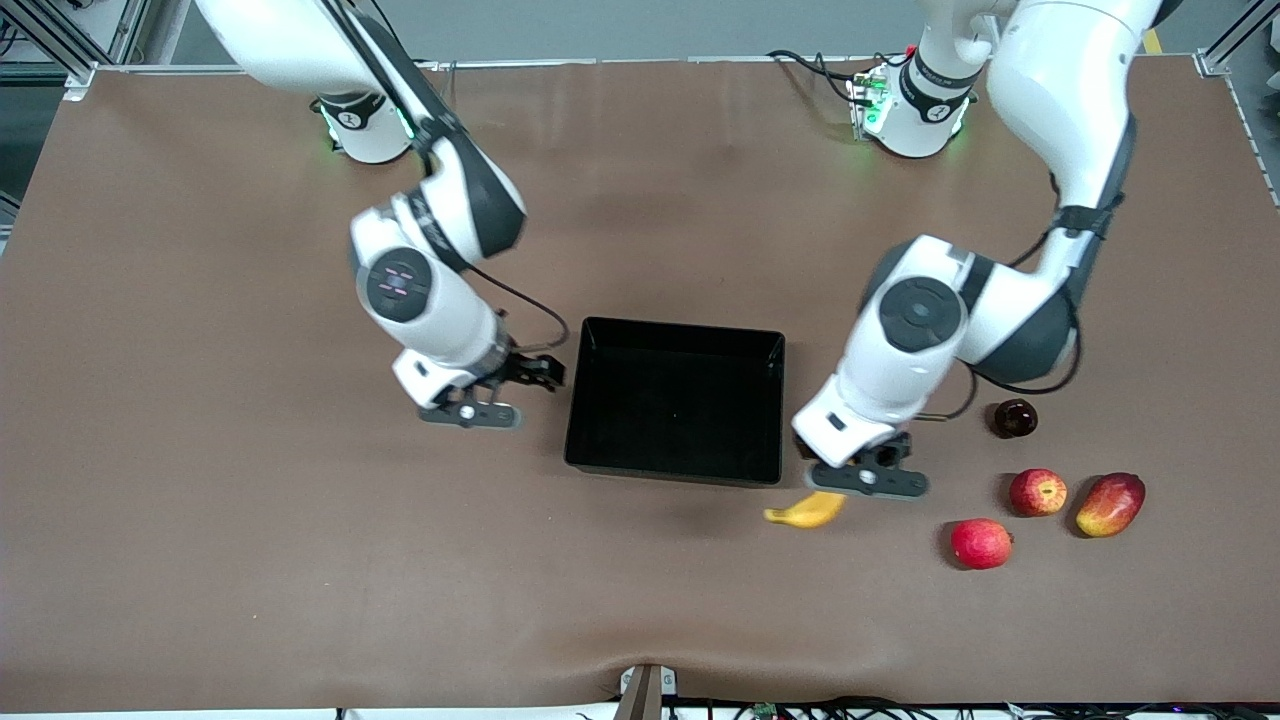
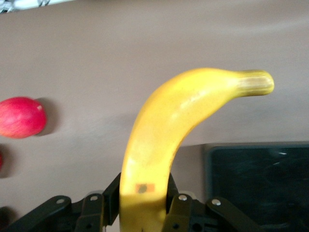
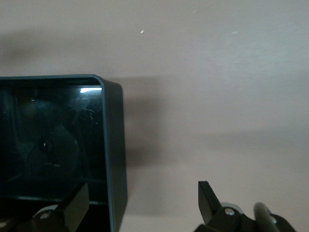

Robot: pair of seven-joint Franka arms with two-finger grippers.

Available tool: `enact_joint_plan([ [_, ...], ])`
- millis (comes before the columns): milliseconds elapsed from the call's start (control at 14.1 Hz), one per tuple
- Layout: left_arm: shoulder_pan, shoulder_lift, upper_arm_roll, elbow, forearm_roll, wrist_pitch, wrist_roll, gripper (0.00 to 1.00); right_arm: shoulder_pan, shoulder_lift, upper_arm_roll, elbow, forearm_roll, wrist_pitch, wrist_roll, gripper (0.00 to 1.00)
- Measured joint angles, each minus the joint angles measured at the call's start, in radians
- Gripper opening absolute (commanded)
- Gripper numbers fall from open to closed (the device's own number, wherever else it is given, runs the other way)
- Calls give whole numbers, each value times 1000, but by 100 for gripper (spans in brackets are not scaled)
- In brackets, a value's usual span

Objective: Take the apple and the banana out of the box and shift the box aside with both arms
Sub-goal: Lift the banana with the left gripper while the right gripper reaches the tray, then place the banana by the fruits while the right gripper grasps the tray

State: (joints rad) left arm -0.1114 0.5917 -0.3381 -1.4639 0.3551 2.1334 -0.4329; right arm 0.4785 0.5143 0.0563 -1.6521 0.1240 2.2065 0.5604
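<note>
The left gripper (image 1: 868,478) hangs over the surface (image 1: 200,480) beside the emptied box (image 1: 676,400), jaws clamped on the banana (image 1: 806,512) for setting down near the apple (image 1: 1037,492). The right gripper (image 1: 497,393) moves in fast, jaws spread, straddling the box wall.

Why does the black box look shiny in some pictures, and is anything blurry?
Right wrist view: the box carries a bright streak of glare at its corner and casts a soft shadow on the table. Left wrist view: the banana fills the frame, slightly soft; a faint glint sits on the box. Front view: even light, small shadows beside the fruits.
</note>
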Motion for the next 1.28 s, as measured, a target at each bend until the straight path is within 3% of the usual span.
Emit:
enact_joint_plan([
  [71, 33, -4, 1, -19, 0, -4, 4, 0, 17, 29, 0, 1, 0, 29, 15, 78],
  [142, 78, -13, 1, -44, 0, -4, 21, 0, 31, 52, 0, 3, 0, 60, 23, 60],
  [284, 157, -29, 1, -75, 0, -4, 88, 0, 41, 81, -2, 5, 0, 113, 25, 9],
  [354, 193, -34, 0, -82, 0, -2, 139, 0, 42, 89, -2, 6, 0, 125, 25, 0],
  [638, 316, -21, 2, -98, 0, 82, 351, 0, 46, 98, -1, 10, 0, 128, 28, 0],
  [922, 360, 22, 5, -100, 0, 124, 409, 0, 43, 97, -10, 19, 0, 99, 29, 0],
  [1276, 374, 56, 6, -147, -2, 143, 410, 0, -66, 3, -30, 66, 0, -143, -18, 0],
])
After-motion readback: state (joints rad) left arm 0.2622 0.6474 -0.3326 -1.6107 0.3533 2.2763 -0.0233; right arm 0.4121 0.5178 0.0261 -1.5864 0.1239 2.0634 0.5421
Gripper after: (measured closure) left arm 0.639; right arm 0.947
